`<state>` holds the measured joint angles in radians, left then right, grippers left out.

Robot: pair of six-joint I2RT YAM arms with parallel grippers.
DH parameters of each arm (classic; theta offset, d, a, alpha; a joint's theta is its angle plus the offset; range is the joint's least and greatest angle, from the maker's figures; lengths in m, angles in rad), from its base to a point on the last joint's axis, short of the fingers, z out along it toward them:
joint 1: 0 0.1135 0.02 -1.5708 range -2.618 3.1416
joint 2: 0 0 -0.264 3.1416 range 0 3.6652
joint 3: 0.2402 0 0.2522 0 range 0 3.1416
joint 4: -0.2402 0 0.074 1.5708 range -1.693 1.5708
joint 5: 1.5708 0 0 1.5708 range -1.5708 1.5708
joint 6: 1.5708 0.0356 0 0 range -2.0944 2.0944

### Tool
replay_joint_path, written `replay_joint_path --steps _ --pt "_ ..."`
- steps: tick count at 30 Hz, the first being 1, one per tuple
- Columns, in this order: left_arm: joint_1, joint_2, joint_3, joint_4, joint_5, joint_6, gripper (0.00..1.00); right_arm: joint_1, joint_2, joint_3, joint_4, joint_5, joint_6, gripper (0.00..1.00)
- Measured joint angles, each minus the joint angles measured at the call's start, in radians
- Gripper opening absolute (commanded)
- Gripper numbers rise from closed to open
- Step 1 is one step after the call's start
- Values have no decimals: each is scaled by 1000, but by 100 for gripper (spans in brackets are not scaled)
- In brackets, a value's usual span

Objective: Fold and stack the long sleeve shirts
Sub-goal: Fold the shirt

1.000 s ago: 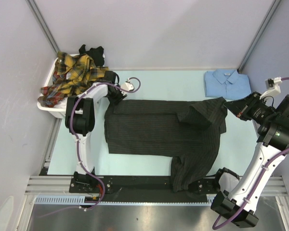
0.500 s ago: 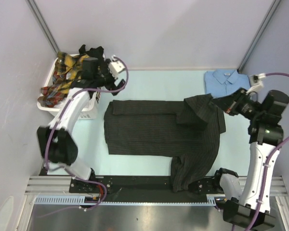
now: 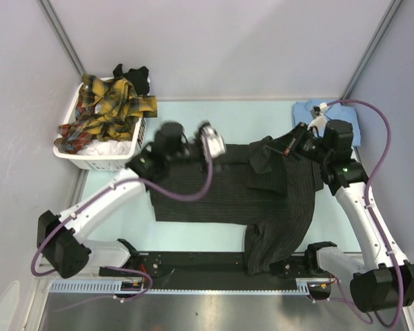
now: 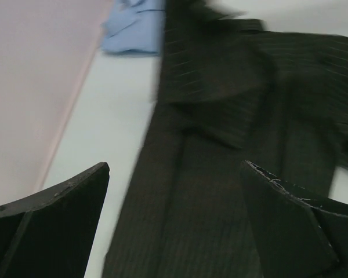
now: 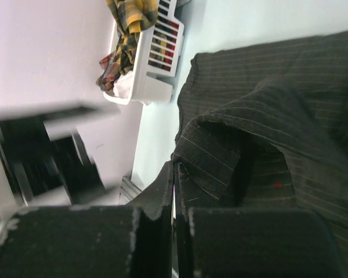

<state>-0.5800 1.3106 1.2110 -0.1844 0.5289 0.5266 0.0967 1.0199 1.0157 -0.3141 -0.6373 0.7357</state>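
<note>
You're looking at the charcoal shirt [image 3: 200, 189], a dark cloth with fine pale pinstripes. It lies mostly flat on the pale green table [image 3: 193, 124], roughly in the middle. Its long axis runs left to right across the table. The left end is a straight, squared-off edge, and the right end is bunched and doubled over on itself. One sleeve [image 3: 265, 241] trails off from the right part toward the near edge and reaches the black rail there. You can't make out the collar clearly from any view.

Your right gripper [image 5: 175, 174] has its fingers pressed together on a raised fold of the charcoal shirt at that right end, and the cloth around the pinch is lifted off the flat part.

Your left gripper [image 4: 175, 168] stands spread wide above the middle of the shirt's far edge and holds nothing. Striped cloth shows between its fingers.

The light blue shirt [image 3: 301, 112] lies folded at the far right corner, partly behind the right arm. The plaid shirts [image 3: 107, 110] are heaped in the white basket [image 3: 90, 160] at the far left.
</note>
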Motion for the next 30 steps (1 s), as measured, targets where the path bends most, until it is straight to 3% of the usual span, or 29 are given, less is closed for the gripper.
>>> replay_joint_path --steps 3,9,15,22,26,29,30 --pt "-211 -47 -125 39 -113 53 99 69 19 0 10 92 57 0" --pt "-381 -39 -147 201 -311 60 99 105 47 0 24 234 164 0" --pt "-427 47 -150 380 -421 48 99 117 74 5 60 253 214 0" --pt "-428 134 -151 462 -457 13 97 141 74 25 103 246 204 0" --pt "-428 179 -145 512 -498 6 87 147 74 39 129 232 193 0" --pt "-426 224 -127 544 -537 5 68 148 74 39 142 225 186 0" --pt "-423 241 -122 554 -554 7 55 148 74 39 143 223 183 0"
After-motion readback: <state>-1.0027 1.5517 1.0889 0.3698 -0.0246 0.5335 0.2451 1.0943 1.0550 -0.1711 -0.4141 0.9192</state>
